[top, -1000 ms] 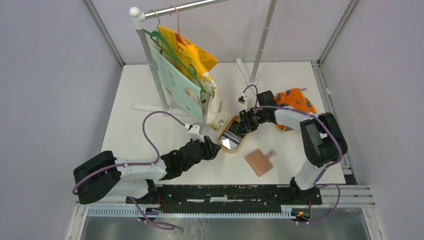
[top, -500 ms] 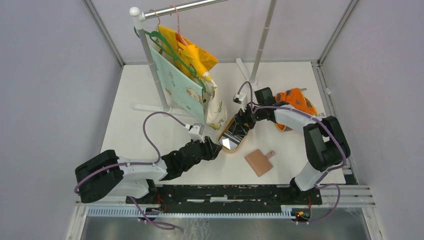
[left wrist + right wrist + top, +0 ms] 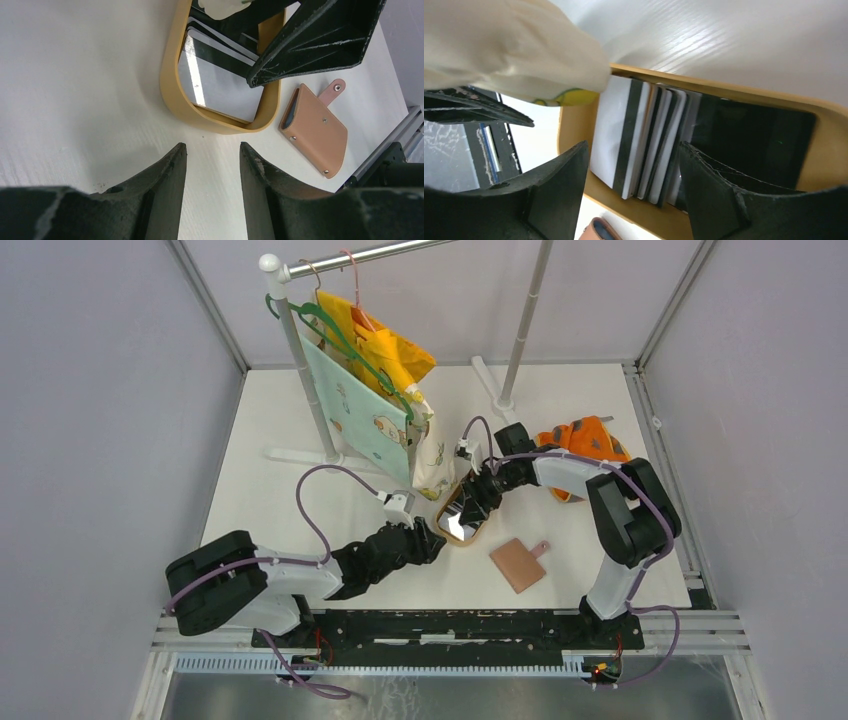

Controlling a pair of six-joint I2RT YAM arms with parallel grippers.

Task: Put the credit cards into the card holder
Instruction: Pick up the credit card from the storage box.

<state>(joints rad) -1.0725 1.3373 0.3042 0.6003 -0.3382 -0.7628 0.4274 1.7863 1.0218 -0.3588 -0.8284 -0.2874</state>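
Looks like we're at the pick-a-card step. The right claw (image 3: 631, 167) hangs over the tan dish (image 3: 734, 92), spread wide and gripping nothing, with a jaw on either side of the fanned credit cards (image 3: 621, 130). All the cards I can see sit in that dish. None are in the card holder (image 3: 315, 132), which lies folded on the surface just near-right of the dish. The left claw (image 3: 210, 157) is released too, empty, just off the dish's near end. My guess for the next move: go lower and pinch one card edge, not the whole stack. The holder needs opening too.
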